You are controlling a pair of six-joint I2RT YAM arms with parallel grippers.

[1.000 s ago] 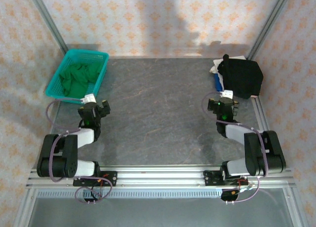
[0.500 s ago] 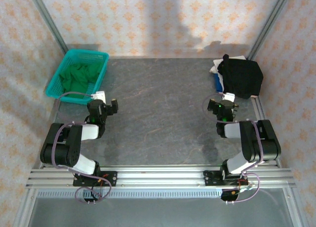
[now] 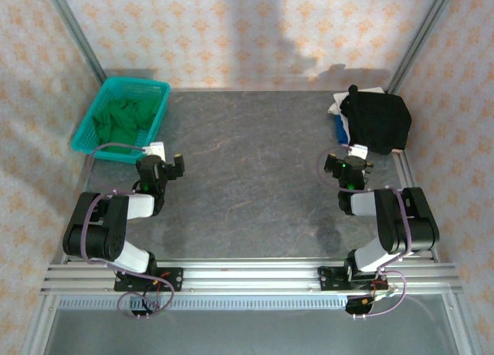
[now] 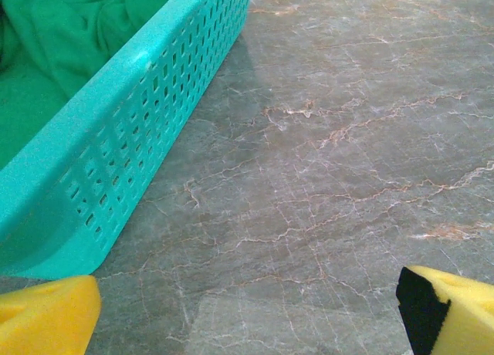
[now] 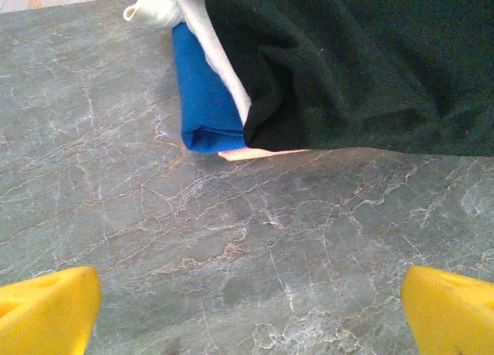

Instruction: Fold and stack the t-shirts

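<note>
Seen from the top, the two arms are folded low at the 6 o'clock edge of the grey marbled worktop (image 3: 255,162), bolted to an aluminium rail (image 3: 247,274).

The left end effector (image 3: 164,164) sits at about 8 o'clock on the worktop. Its jaws are spread wide and hold nothing. In its wrist view the yellow fingertips (image 4: 46,320) stand at the two lower corners with bare stone between them.

The right end effector (image 3: 352,163) sits at about 4 o'clock. It is also spread wide and empty, with its yellow pads (image 5: 46,309) far apart over the stone.

Farther out, at 10 o'clock, the teal mesh basket (image 3: 123,83) lies just beyond the left end effector. A crumpled green t-shirt (image 3: 120,120) lies inside it.

At 2 o'clock, near the back right corner, the other shirts lie in a pile. The black t-shirt (image 3: 378,120) is on top and drapes over the rest. Under it, in the right wrist view, a white t-shirt (image 5: 197,23) lies above a folded blue t-shirt (image 5: 204,100). A thin edge of a pink t-shirt (image 5: 262,152) shows at the bottom, against the worktop.

Neither end effector touches any cloth.
</note>
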